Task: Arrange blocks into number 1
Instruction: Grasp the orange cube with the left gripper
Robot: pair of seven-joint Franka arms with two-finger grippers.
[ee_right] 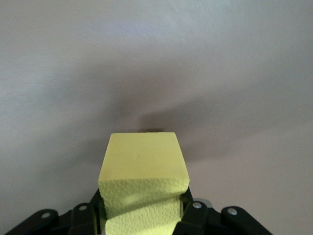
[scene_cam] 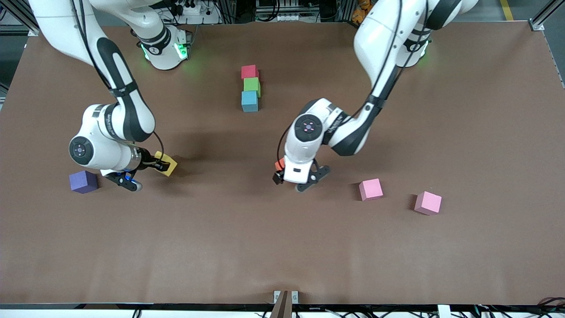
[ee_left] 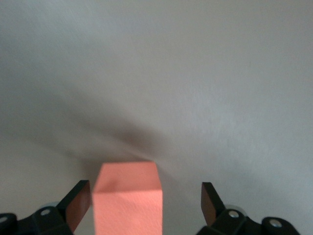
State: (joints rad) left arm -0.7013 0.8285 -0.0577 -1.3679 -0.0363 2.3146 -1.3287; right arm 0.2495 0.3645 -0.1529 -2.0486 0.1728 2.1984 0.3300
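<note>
- Here, a red block [scene_cam: 249,71], a green block [scene_cam: 252,85] and a blue block [scene_cam: 249,101] form a touching column on the table [scene_cam: 282,247]; its long axis runs from 12 to 6 o'clock in the front view, red at the 12 o'clock end, nearest the robots' bases.
- Right gripper [scene_cam: 160,165]: fingers closed on the yellow block [scene_cam: 167,163], squeezing its sides, as the right wrist view [ee_right: 143,171] shows; the block sits turned, one corner pointing toward 4 o'clock, at the right arm's end of the table.
- Left gripper [scene_cam: 295,181]: jaws spread wide around the orange block [ee_left: 128,196], one finger [ee_left: 78,204] just beside the block, the other finger [ee_left: 210,203] well apart from it; in the front view only a corner of the orange block [scene_cam: 279,164] shows beside the wrist.
- Purple cube [scene_cam: 83,181]: on the table at about 8 o'clock from the right gripper.
- Two pink cubes [scene_cam: 370,189] [scene_cam: 427,202]: toward the left arm's end, at 3 to 4 o'clock from the left gripper.
- Surface: plain brown matte covering; cables and metal framing stand past its edge by the bases.
</note>
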